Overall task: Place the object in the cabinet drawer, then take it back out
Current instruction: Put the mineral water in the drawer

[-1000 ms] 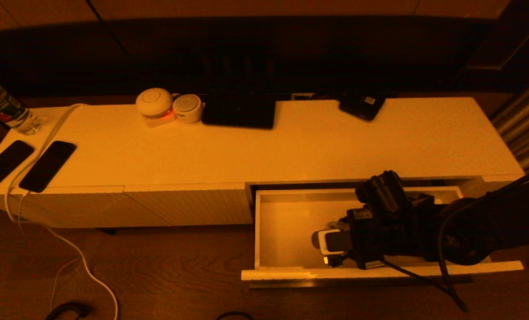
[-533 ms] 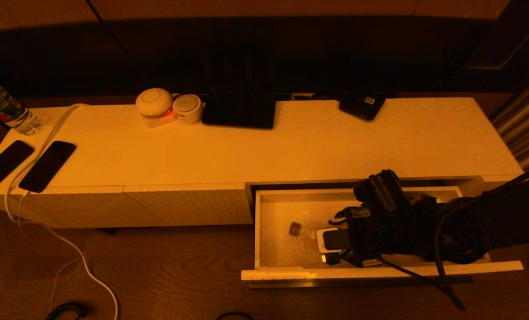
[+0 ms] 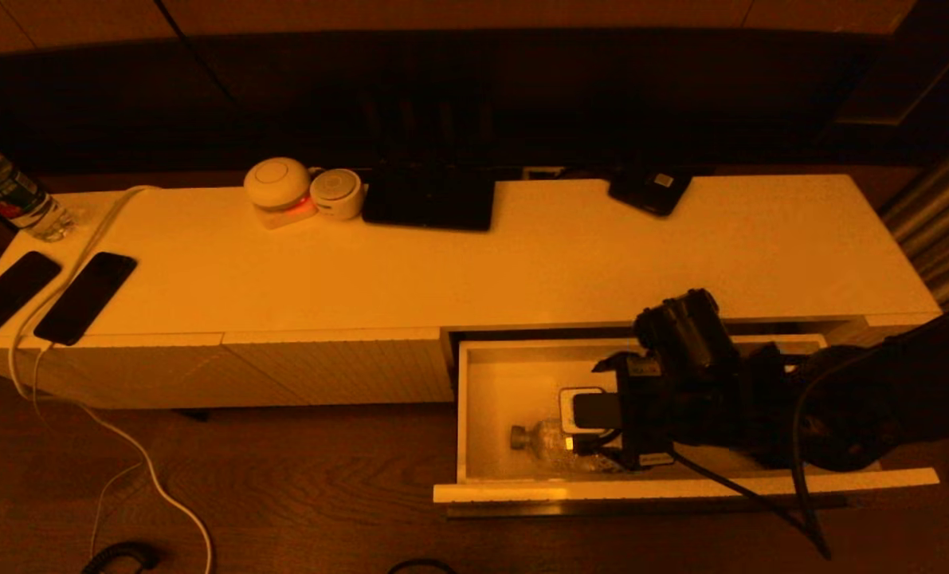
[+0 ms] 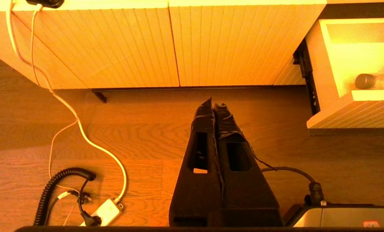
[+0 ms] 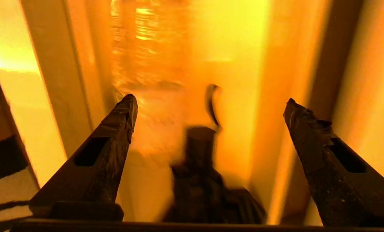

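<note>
- Dim amber-lit room; long low white cabinet point(image 3: 474, 271) on a wood-grain floor, its glossy top serving as a worktop for phones, round gadgets and a spare bottle, all well away from my working claw.
- The cabinet drawer point(image 3: 681, 485) is pulled out so I can reach in from above; pale, smooth inside, finely ribbed front.
- Right claw point(image 5: 208, 100) is inside the drawer, fingers spread wide, nothing between them.
- The object, a clear plastic bottle point(image 3: 550, 442), lies on its side on the drawer floor just below and ahead of that claw, dark cap pointing away from it. Crinkled, see-through wall; round body, so I judge it may roll.
- Left claw point(image 4: 213, 104) parked low over the floor, fingers pressed together, far from the drawer.
- Judgement: placing half looks done; retrieval not begun.
</note>
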Controlling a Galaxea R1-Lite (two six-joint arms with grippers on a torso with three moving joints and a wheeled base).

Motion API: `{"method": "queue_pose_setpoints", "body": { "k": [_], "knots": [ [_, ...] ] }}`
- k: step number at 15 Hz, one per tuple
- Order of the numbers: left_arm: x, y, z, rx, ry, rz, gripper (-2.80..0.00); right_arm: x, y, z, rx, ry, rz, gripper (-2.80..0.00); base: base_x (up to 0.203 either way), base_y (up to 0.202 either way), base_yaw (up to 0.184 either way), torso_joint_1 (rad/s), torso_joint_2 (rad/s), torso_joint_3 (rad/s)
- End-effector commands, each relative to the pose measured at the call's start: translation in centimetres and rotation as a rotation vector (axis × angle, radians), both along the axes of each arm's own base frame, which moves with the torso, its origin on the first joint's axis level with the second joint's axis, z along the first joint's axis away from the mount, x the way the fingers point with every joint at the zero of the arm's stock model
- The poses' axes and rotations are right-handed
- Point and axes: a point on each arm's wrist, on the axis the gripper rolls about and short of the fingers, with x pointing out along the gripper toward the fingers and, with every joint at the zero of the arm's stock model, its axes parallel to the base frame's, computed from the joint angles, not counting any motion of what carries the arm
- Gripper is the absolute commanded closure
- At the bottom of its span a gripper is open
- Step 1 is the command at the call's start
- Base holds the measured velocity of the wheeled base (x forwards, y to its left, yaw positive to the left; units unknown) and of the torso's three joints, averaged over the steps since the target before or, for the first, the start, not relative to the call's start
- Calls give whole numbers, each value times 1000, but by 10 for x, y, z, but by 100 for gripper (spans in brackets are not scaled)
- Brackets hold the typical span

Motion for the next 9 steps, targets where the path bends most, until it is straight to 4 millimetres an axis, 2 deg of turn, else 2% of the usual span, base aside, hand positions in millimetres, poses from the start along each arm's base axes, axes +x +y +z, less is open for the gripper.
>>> {"method": "queue_pose_setpoints", "body": {
  "k": [1, 4, 5, 9],
  "knots": [
    [0, 0, 0, 0, 0, 0, 0, -13, -8, 25, 33, -59, 2, -280, 0, 0, 0, 0, 0, 0],
    [0, 0, 0, 0, 0, 0, 0, -38, -28, 53, 50, -83, -12, -280, 0, 0, 0, 0, 0, 0],
    [0, 0, 0, 0, 0, 0, 0, -48, -36, 61, 56, -84, -21, 0, 0, 0, 0, 0, 0, 0],
    [0, 0, 0, 0, 0, 0, 0, -95, -65, 66, 109, -22, -80, 0, 0, 0, 0, 0, 0, 0]
  ]
}}
